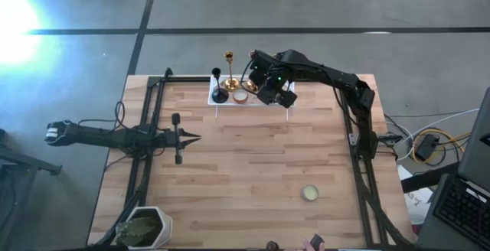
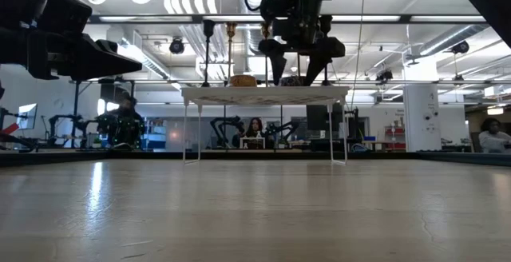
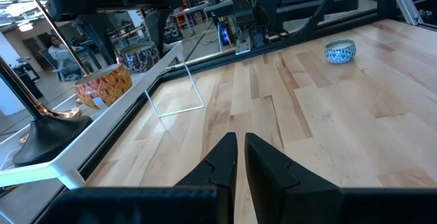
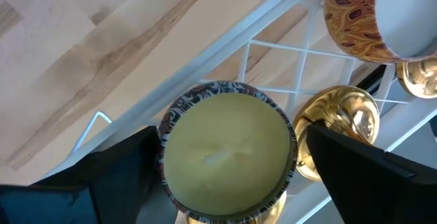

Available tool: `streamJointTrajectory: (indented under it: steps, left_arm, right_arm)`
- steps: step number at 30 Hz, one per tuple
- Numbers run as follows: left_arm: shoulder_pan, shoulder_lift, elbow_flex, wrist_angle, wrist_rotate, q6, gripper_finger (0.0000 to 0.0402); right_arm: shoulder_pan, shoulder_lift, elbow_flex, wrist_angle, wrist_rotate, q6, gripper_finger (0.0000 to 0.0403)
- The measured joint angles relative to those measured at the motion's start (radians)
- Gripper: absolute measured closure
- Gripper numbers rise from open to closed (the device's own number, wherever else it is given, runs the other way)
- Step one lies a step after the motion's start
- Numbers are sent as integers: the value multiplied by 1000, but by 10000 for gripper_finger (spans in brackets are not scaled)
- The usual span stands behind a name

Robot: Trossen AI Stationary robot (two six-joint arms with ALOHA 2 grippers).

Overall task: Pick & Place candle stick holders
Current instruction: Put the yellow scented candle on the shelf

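Note:
A white lattice tray (image 1: 285, 102) on thin legs stands at the table's far middle. On it are a black candle stick holder (image 1: 219, 92), two tall gold ones (image 1: 230, 73) (image 1: 251, 75) and a low cup (image 1: 240, 96). My right gripper (image 4: 232, 138) hangs open over the tray, pointing down. Its fingers stand on either side of a second patterned cup with a cream top (image 4: 225, 166), which sits on the tray's lattice beside a gold round base (image 4: 341, 121). A third cup (image 1: 309, 193) rests on the table at the near right. My left gripper (image 1: 191, 137) waits shut at the table's left.
A white pot with a green plant (image 1: 147, 228) stands at the near left corner. Black frame rails (image 1: 145, 167) (image 1: 360, 167) run along both sides of the table. Bare wood lies between the tray and the near cup.

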Motion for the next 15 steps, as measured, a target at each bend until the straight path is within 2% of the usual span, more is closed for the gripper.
streamJointTrajectory:
  steps: [8, 15]
  left_arm:
    - [0, 0, 0, 0, 0, 0, 368]
    - [0, 0, 0, 0, 0, 0, 368]
  right_arm:
    - [4, -2, 4, -1, 4, 13, 33]
    - [27, -8, 4, -4, 49, 38, 33]
